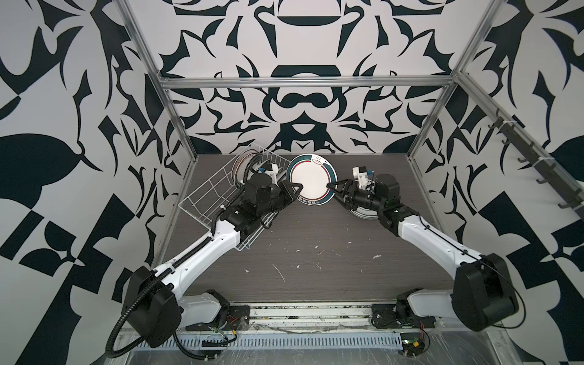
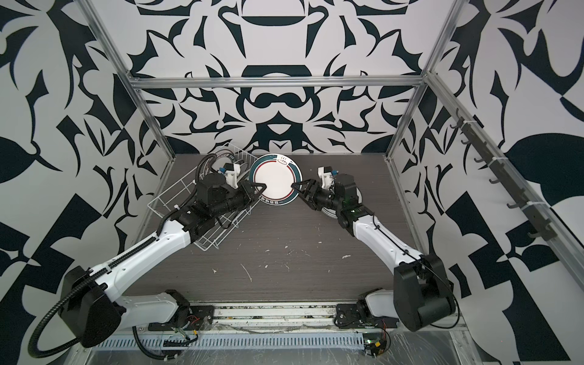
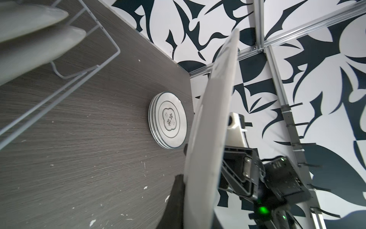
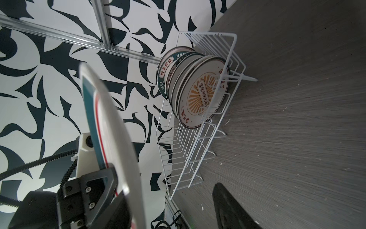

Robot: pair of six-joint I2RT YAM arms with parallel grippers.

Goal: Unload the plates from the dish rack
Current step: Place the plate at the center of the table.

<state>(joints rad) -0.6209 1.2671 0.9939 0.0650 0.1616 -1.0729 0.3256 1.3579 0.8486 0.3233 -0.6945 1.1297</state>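
I work in a cell papered (every side of it) with a bold black-and-white leaf pattern [image 1: 303, 47] and framed by aluminium rails [image 1: 303, 82]. The tabletop [image 1: 316, 240] is dark grey wood grain flecked with white scuffs. A rail of dark hooks [image 1: 524, 147] runs along the wall at three o'clock, and a slotted cable duct [image 1: 284, 343] lies at six.

Rear rack plate [image 4: 167, 67]: 好食好味, WEI. Top stacked plate [image 3: 169, 121]: 食味 in cloud emblem.
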